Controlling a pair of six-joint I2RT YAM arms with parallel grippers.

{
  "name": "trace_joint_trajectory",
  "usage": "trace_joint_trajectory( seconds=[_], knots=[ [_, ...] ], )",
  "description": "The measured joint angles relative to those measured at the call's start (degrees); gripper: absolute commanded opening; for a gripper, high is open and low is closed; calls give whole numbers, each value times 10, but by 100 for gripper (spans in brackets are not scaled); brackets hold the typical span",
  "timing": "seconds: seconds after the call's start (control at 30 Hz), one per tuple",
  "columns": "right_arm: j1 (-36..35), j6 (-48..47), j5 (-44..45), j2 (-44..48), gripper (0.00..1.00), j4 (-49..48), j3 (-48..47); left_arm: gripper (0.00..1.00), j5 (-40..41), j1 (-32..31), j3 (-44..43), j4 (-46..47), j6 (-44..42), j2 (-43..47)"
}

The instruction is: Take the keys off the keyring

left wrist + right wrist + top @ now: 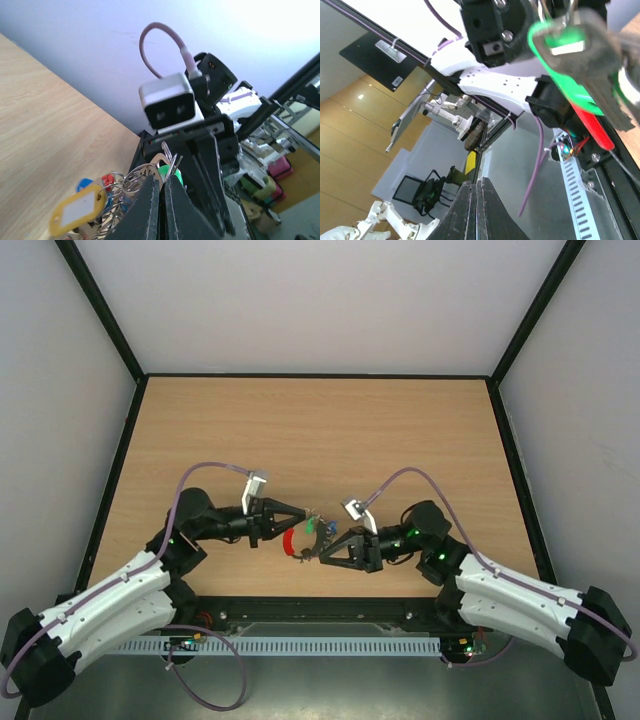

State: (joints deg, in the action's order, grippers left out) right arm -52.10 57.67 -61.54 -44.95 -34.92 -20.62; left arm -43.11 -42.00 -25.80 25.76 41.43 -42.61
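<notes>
The keys hang in a bunch between my two grippers, lifted off the table. My left gripper is shut on a thin wire ring at the top of the bunch. In the left wrist view a green head, a yellow tag and several wire loops sit beside the fingers. The keyring's red sleeve hangs below the left gripper. My right gripper is beside the bunch on the right, clear of it. Its jaws are shut with nothing showing between the tips. The green head and red sleeve lie above them.
The wooden table is walled by white panels with black frame posts. A perforated cable rail runs along the near edge. The right arm's wrist camera and its purple cable sit close in front of the left gripper.
</notes>
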Motion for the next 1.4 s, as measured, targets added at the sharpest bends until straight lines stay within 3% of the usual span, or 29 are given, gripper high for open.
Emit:
trace_joint_trajectory(
  seconds=[0.2,0.47,0.7,0.87,1.0,1.4],
  knots=[
    [-16,-34,1,-45,4,31,0,2,14,3,9,33,16,-3],
    [-16,-108,102,-3,36,124,-59,2,4,3,12,49,19,-4],
    [-16,-140,228,51,46,166,-91,2,-6,6,12,50,19,-6],
    [-15,-137,276,47,47,188,-93,2,-24,6,12,60,27,-8],
    [-13,-135,274,24,43,193,-98,2,-42,6,13,68,31,-14],
    [-11,-97,184,-19,6,122,-104,2,-56,7,15,75,42,-17]
  ],
)
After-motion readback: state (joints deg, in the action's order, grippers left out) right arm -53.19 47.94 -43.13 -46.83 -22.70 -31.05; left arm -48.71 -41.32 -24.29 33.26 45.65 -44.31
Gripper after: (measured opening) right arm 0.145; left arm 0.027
